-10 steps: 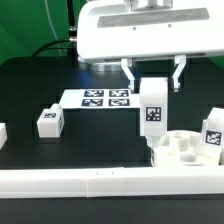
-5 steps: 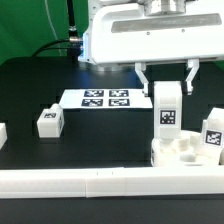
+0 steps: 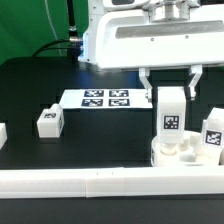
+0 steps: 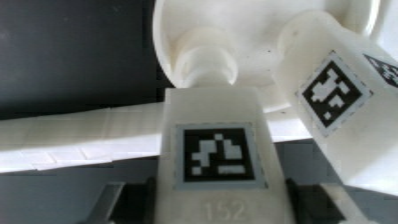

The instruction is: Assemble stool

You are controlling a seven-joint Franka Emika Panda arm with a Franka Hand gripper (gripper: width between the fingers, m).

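Observation:
My gripper (image 3: pixel 171 90) is shut on a white block leg (image 3: pixel 171 118) with a black-and-white tag. It holds the leg upright, its lower end at the round white stool disc (image 3: pixel 190 152) on the exterior view's right. A second leg (image 3: pixel 213 136) stands at a slant on the disc's right side. A third leg (image 3: pixel 47 122) lies loose on the black table at the left. In the wrist view the held leg (image 4: pixel 221 150) sits between my fingers (image 4: pixel 121 200), pointing at the disc (image 4: pixel 222 35), with the second leg (image 4: pixel 338 88) beside it.
The marker board (image 3: pixel 105 98) lies flat behind the loose leg. A long white rail (image 3: pixel 90 181) runs along the front edge, right in front of the disc; it also shows in the wrist view (image 4: pixel 71 130). A small white block (image 3: pixel 3 133) sits at the far left.
My gripper has carried the leg toward the exterior view's right and lowered it over the disc. The other parts have not moved.

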